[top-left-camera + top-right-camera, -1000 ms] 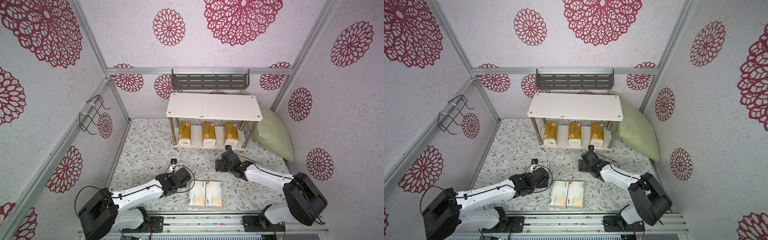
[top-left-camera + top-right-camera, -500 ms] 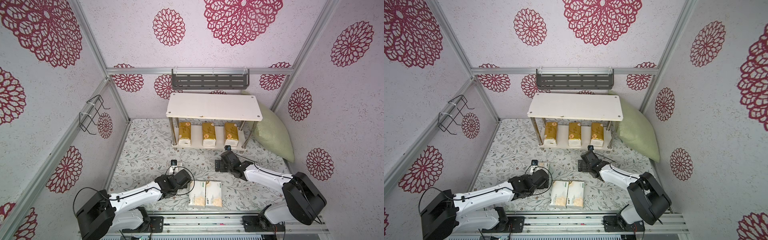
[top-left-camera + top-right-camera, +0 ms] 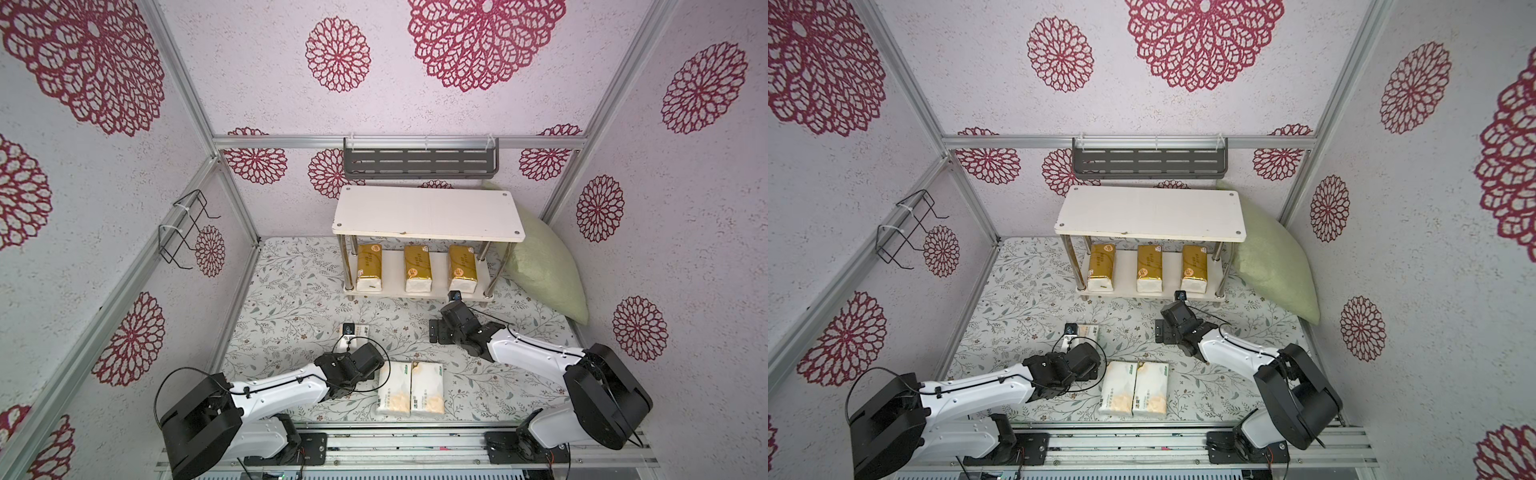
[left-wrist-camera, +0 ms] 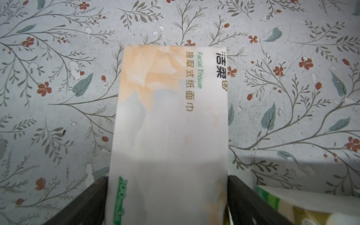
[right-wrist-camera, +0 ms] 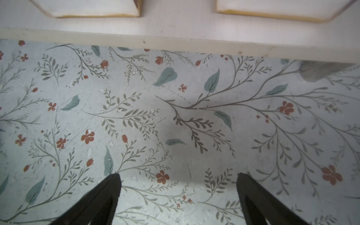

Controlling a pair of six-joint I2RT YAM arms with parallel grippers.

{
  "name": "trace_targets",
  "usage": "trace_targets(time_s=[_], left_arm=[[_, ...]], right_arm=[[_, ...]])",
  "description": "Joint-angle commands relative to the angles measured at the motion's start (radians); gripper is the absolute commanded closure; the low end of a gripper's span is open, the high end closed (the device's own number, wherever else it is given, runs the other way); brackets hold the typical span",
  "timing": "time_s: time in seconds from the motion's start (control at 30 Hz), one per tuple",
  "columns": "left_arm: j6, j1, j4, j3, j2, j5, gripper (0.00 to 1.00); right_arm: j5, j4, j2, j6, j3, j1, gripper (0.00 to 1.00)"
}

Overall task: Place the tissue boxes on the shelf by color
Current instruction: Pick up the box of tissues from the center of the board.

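Observation:
The shelf [image 3: 428,212] stands at the back. Three gold tissue boxes [image 3: 368,266] [image 3: 417,266] [image 3: 462,266] sit in a row on its lower board [image 3: 395,270]; its top board is bare. Two white tissue boxes [image 3: 393,388] [image 3: 427,388] lie side by side near the front edge. A third white one [image 4: 169,116] lies on the floor with my left gripper [image 4: 167,177] open astride it, fingers close against its long sides. In a top view only its far end [image 3: 362,331] shows. My right gripper [image 5: 178,175] hangs open over bare floor just before the lower board [image 5: 175,25].
A pale green pillow [image 3: 544,270] leans against the shelf's right side. A dark grey slotted rack [image 3: 419,160] hangs on the back wall and a black wire holder [image 3: 183,232] on the left wall. A shelf foot [image 5: 315,72] stands close to my right gripper.
My left arm has shifted slightly toward the front edge over the white pack. The right arm and all other packs have stayed put.

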Motion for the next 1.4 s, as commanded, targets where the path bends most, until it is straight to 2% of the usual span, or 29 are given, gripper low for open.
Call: trace_targets(time_s=[0.0, 0.4, 0.6, 0.87, 1.37], left_arm=[[0.006, -0.009, 0.032, -0.015, 0.043, 0.004, 0.03], [0.034, -0.009, 0.099, -0.014, 0.102, 0.005, 0.01], [0.045, -0.01, 0.093, -0.011, 0.069, -0.006, 0.11], [0.074, -0.014, -0.014, 0.058, 0.01, -0.03, 0.18], [0.085, -0.02, -0.207, 0.172, -0.142, -0.007, 0.2]], right_arm=[[0.014, 0.014, -0.005, 0.01, 0.014, 0.006, 0.01], [0.015, 0.017, -0.011, 0.012, 0.003, 0.01, 0.01], [0.014, 0.013, -0.001, 0.013, 0.001, 0.01, 0.01], [0.015, 0.022, -0.022, 0.024, -0.035, 0.01, 0.01], [0.015, 0.031, 0.004, 0.007, -0.026, 0.004, 0.01]])
